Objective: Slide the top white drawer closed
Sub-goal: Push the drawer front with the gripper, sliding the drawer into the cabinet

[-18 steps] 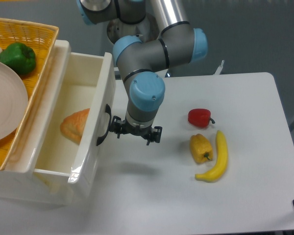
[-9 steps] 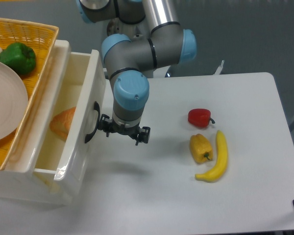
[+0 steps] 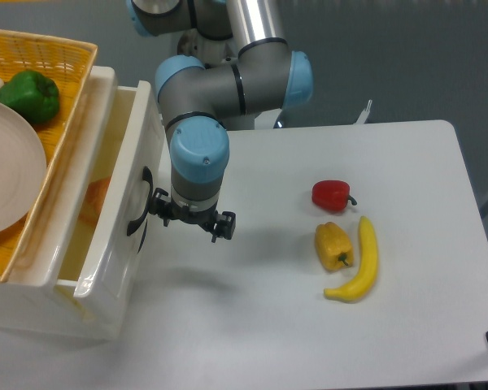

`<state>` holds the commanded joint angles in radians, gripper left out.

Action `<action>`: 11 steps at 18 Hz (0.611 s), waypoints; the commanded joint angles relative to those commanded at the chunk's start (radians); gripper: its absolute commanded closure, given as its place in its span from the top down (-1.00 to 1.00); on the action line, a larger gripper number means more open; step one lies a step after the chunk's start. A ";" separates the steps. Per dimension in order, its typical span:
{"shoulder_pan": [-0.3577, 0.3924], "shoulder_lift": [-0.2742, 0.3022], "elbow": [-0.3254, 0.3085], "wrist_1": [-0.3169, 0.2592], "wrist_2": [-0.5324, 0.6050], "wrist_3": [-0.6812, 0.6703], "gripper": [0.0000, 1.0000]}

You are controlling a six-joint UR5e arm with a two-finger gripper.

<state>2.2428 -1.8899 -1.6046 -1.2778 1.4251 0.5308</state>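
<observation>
The top white drawer (image 3: 114,244) stands partly open at the left, its glossy front panel angled toward the table. Its black arched handle (image 3: 137,213) faces my gripper (image 3: 190,223), which points down right beside the panel, touching or nearly touching the handle. The fingertips show below the blue-capped wrist, and the jaws stand wide open. An orange-brown food item (image 3: 93,201) lies inside the drawer, mostly hidden by the panel.
A yellow woven basket (image 3: 65,50) sits on the cabinet with a green pepper (image 3: 28,96) and a white plate (image 3: 8,175). On the white table to the right lie a red pepper (image 3: 332,195), a yellow pepper (image 3: 333,246) and a banana (image 3: 359,262).
My gripper has moved left against the drawer front, and the drawer has slid left into the cabinet, hiding more of the orange food item.
</observation>
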 joint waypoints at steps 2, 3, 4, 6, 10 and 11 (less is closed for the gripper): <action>-0.003 0.006 0.005 0.000 0.000 -0.002 1.00; -0.003 0.009 0.005 -0.002 0.000 -0.002 1.00; -0.009 0.011 0.005 -0.002 0.002 -0.002 1.00; -0.017 0.011 0.005 -0.002 0.005 -0.002 1.00; -0.023 0.011 0.005 0.000 0.005 -0.002 1.00; -0.023 0.012 0.005 0.000 0.005 -0.002 1.00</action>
<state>2.2197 -1.8776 -1.5999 -1.2778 1.4297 0.5292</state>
